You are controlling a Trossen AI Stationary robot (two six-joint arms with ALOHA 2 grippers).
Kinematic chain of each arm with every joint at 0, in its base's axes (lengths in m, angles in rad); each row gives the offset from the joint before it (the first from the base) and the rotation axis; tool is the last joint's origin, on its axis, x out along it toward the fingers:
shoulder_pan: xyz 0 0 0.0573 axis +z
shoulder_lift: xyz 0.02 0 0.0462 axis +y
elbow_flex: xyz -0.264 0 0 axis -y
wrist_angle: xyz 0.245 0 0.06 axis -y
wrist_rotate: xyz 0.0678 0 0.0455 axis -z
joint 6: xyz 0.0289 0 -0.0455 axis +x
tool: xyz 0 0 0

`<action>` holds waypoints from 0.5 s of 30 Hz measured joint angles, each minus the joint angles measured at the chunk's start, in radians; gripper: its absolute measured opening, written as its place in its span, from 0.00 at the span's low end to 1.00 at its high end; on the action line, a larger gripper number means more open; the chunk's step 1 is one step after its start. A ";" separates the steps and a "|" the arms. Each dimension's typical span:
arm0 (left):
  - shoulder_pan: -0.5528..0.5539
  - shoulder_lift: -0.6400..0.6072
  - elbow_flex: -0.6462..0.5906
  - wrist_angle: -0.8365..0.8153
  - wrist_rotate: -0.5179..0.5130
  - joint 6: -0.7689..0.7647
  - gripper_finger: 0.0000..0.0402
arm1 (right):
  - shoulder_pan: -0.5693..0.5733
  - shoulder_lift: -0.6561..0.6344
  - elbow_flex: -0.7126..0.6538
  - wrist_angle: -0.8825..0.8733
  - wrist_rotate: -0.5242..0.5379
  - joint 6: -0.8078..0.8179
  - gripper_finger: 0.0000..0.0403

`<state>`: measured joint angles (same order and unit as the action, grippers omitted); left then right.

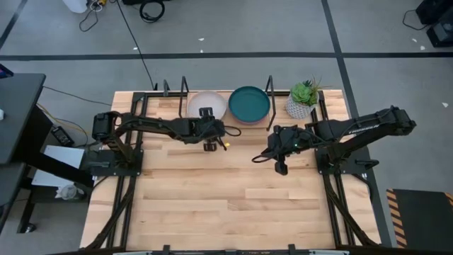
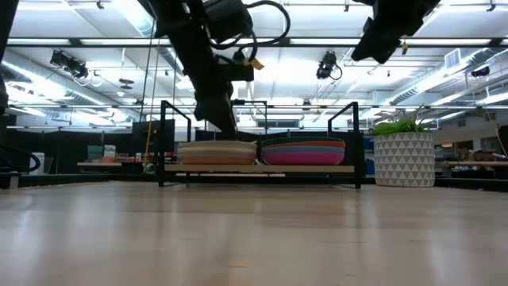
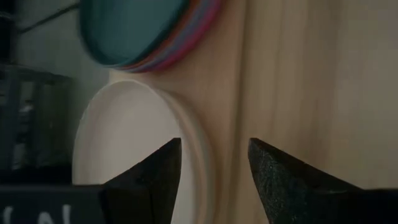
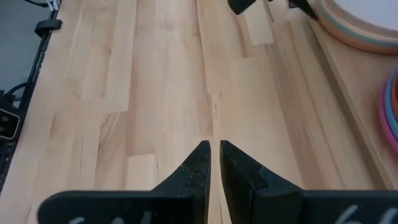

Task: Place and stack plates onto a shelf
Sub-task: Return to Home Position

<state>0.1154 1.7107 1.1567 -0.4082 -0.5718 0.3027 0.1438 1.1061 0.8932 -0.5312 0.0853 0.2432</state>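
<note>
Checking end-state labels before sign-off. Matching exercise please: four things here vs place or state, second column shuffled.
Things
1. round cream-pink matte plate, topping a stack
2. round dark teal matte plate, topping a stack
3. left gripper
4. right gripper

Place or state
A. right half of the low light-wood shelf
B. shut, over bare wooden tabletop
C. left half of the shelf
D. open, over the cream-pink plate's front edge

Pairs: 1-C, 2-A, 3-D, 4-B

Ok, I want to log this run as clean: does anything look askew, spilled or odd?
Nothing stands out. The cream-topped stack and the teal-topped stack sit level, side by side on the shelf; the potted plant stands upright.
</note>
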 joint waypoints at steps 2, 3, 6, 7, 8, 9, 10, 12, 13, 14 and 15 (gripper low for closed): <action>0.002 0.000 0.008 -0.018 0.029 -0.010 0.48 | 0.009 0.000 0.000 0.000 0.000 0.001 0.10; 0.004 0.000 0.009 -0.018 0.030 -0.010 0.48 | 0.012 0.000 0.000 0.000 0.000 0.004 0.10; 0.012 0.000 0.008 -0.021 0.023 -0.024 0.48 | 0.022 0.000 0.000 0.000 0.001 0.016 0.10; 0.015 0.000 0.008 -0.010 0.007 -0.026 0.48 | 0.026 0.000 0.000 0.000 0.001 0.016 0.10; 0.020 0.000 0.008 0.004 -0.026 -0.029 0.48 | 0.028 0.000 0.000 0.000 0.005 0.016 0.10; 0.026 0.000 0.008 0.023 -0.066 -0.031 0.48 | 0.032 0.000 0.000 0.000 0.012 0.016 0.10; 0.035 0.002 0.008 0.050 -0.099 -0.031 0.48 | 0.034 0.000 0.000 0.001 0.026 0.017 0.10; 0.062 0.006 -0.016 0.151 -0.113 -0.031 0.48 | 0.037 0.000 0.000 0.001 0.046 0.017 0.10; 0.075 0.007 -0.038 0.193 -0.089 -0.031 0.48 | 0.038 0.000 0.000 0.001 0.052 0.017 0.10; 0.089 0.009 -0.060 0.237 -0.049 -0.032 0.48 | 0.040 0.000 0.000 0.001 0.053 0.017 0.10; 0.102 0.010 -0.082 0.280 -0.022 -0.032 0.48 | 0.042 0.000 0.000 0.001 0.053 0.017 0.10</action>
<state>0.2171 1.7203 1.0747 -0.1281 -0.5936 0.2710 0.1853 1.1061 0.8932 -0.5299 0.1380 0.2599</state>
